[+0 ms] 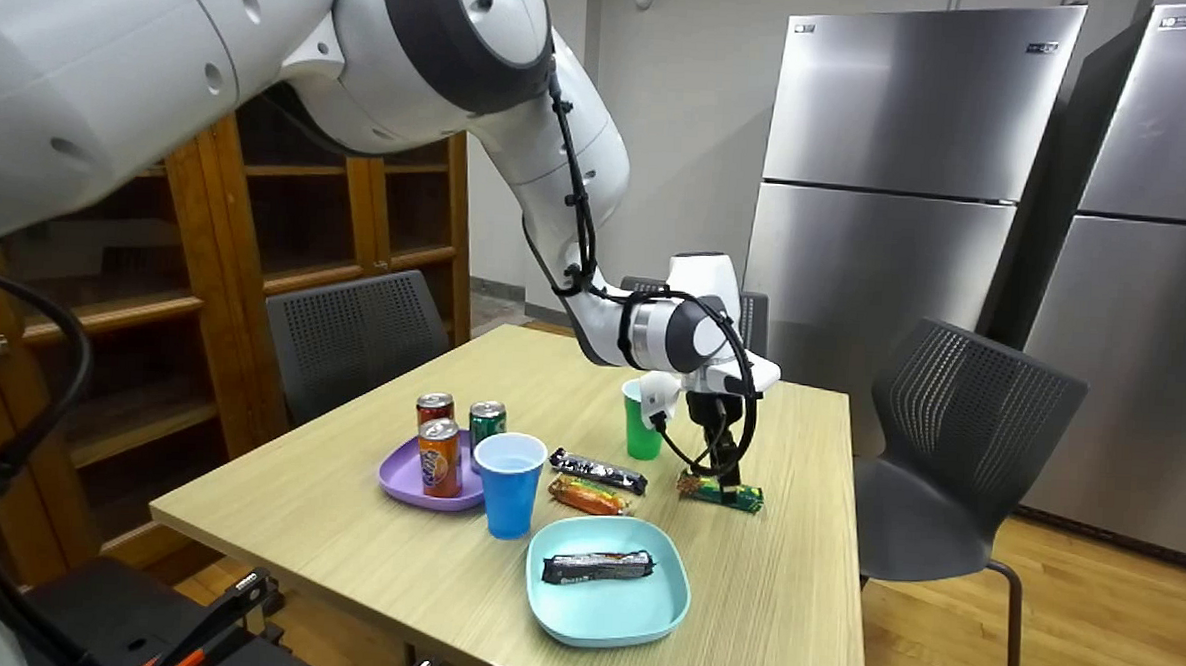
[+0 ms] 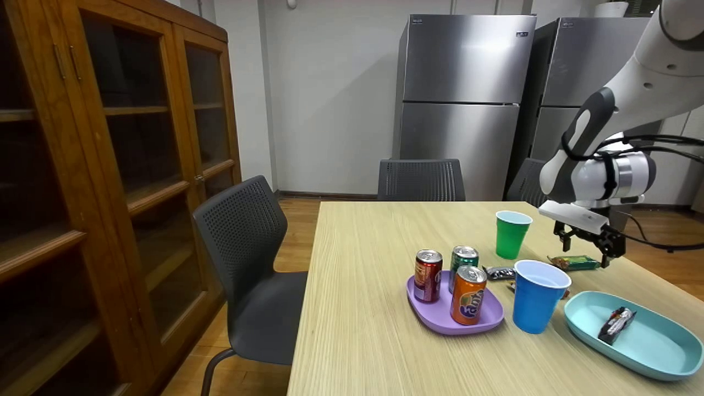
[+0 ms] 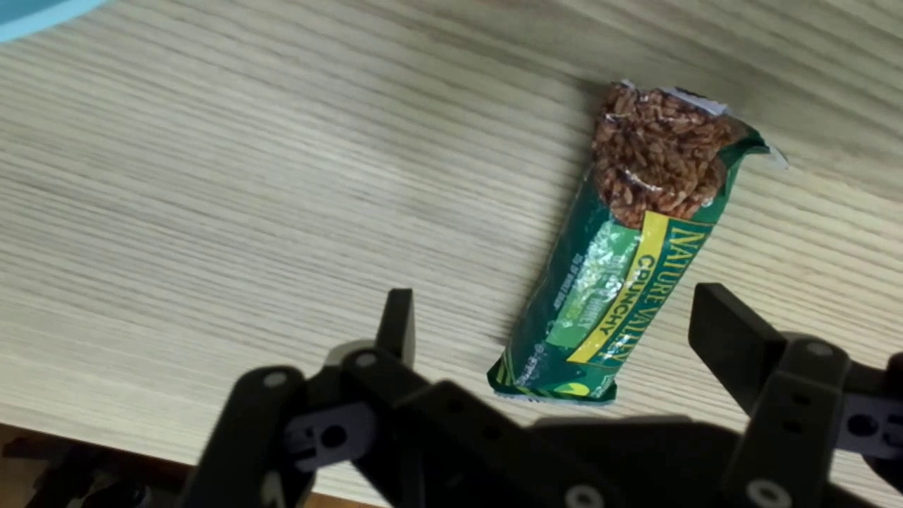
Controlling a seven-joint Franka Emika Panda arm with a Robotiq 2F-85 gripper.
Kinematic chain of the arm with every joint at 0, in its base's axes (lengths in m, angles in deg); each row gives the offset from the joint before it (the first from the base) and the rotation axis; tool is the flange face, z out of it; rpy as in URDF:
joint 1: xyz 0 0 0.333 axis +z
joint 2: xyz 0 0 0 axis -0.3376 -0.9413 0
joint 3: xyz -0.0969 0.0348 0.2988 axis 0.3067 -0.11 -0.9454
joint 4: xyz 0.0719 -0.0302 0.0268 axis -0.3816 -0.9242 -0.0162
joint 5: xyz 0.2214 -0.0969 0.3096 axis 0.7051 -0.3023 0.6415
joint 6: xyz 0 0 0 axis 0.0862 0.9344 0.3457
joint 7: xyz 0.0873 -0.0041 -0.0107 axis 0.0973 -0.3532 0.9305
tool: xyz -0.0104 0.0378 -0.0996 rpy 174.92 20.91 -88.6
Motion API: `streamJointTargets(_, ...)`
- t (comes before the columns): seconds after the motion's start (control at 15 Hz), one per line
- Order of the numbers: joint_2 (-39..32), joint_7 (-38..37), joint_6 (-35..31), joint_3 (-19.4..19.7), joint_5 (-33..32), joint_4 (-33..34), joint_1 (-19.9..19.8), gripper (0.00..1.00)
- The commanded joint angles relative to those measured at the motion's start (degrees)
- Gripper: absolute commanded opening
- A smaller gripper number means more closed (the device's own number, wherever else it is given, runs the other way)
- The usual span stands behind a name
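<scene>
Beneath my hand (image 3: 553,314), the pale counter (image 1: 772,581) is bearing everything near me. Reckoning clock directions from my hand in an exterior view, I am finding the turquoise plate (image 1: 606,611) toward eight o'clock and the purple plate (image 1: 401,485) toward nine. My hand itself is hovering low and spread wide, pinching nothing. The blue cup (image 1: 509,490) is standing toward nine o'clock, the green cup (image 1: 639,430) toward ten; any wide sideways swing of mine could be toppling the green one. Three cans (image 1: 440,461) are standing on the purple plate.

Toward nine as well, a silver-and-black bar (image 1: 599,471) and an orange-wrapped bar (image 1: 589,496) are lying on the counter, and a dark-wrapped bar (image 1: 598,567) is resting on the turquoise plate. In the wrist view, the green-wrapped bar (image 3: 614,271) is lying flat on the counter and pointing toward one o'clock, its seven o'clock half between my fingers (image 3: 402,321), touching neither. Because it is slanting to my closing line and sitting nearer the three o'clock finger, any closing could be shoving or twisting it. Because I am straddling one half rather than its middle, any lifting could be making the far end droop or the slick wrapper slip.
</scene>
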Motion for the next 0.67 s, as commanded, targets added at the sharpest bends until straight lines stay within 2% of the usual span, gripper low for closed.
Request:
streamJointTargets(0.0, -4.31, -1.36, 4.11, -0.68, 0.70, 7.67, -0.92, 1.00)
streamJointTargets(0.6, -10.67, -3.60, 8.67, -0.77, 0.19, 17.62, -1.63, 1.00)
